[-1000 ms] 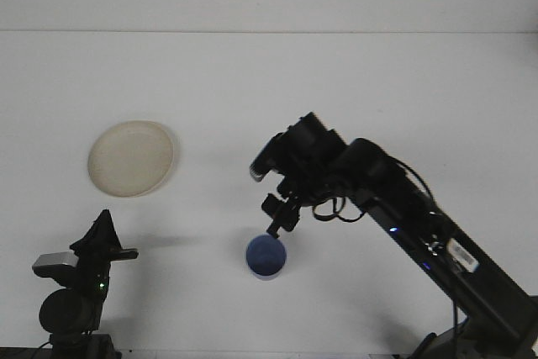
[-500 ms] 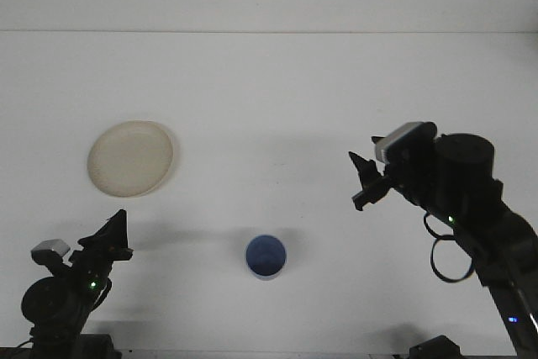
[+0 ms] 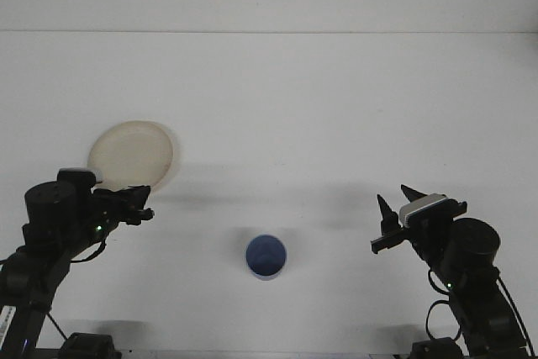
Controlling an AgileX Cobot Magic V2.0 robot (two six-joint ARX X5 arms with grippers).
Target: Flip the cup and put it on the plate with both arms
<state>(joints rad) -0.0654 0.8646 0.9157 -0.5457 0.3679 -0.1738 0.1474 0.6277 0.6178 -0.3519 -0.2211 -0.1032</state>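
Observation:
A blue cup [image 3: 266, 256] stands upright on the white table near the front centre, its mouth facing up, with nothing touching it. The cream plate [image 3: 131, 157] lies flat at the left. My left gripper [image 3: 139, 204] hovers just in front of the plate's near edge, pointing right toward the cup and well left of it. Off to the cup's right my right gripper [image 3: 395, 210] is open and empty, with its two fingers spread and pointing up and left.
The white table [image 3: 294, 107] runs back to a pale wall. Both dark arm bases occupy the front corners, the left arm [image 3: 50, 233] and the right arm [image 3: 466, 266].
My right arm has moved away from above the cup and drawn back to the front right. The left gripper has swung up and right, to the plate's near edge. The cup has stayed put.

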